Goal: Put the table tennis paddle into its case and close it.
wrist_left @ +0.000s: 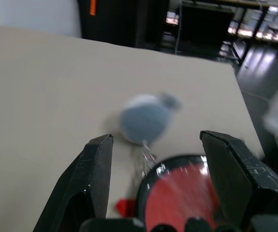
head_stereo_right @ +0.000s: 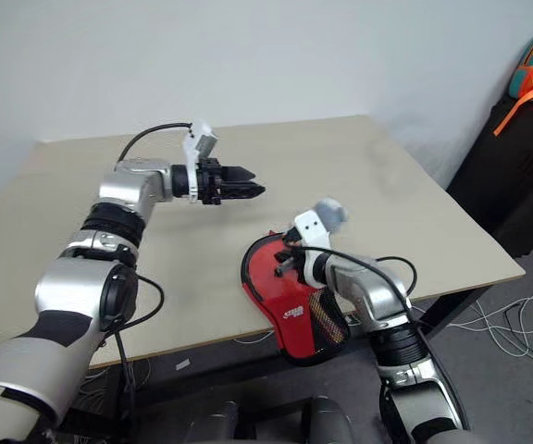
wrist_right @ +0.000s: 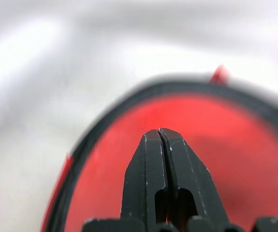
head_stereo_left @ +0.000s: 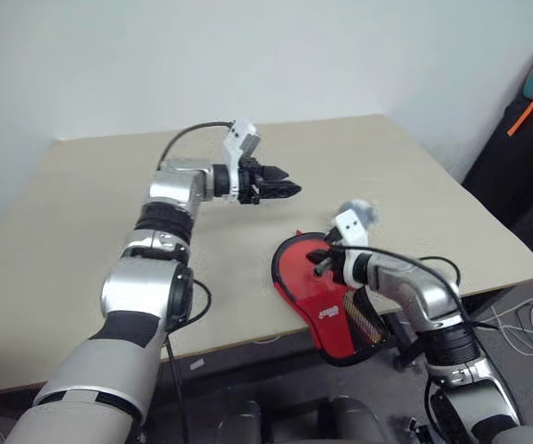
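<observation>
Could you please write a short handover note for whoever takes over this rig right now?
Left gripper: open and empty, held above the table, off to the left of the case.
Right gripper: shut, over the red side of the case; I cannot tell whether it pinches the fabric.
The case lies at the table's near edge, its mesh end hanging past it. A small grey wad lies just beyond it.
Done: cannot tell whether the paddle is inside.
Left: check that, then confirm the zipper is closed.

left gripper (head_stereo_left: 290,190): raised, fingers apart, empty | right gripper (wrist_right: 160,137): lower, fingers pressed together
</observation>
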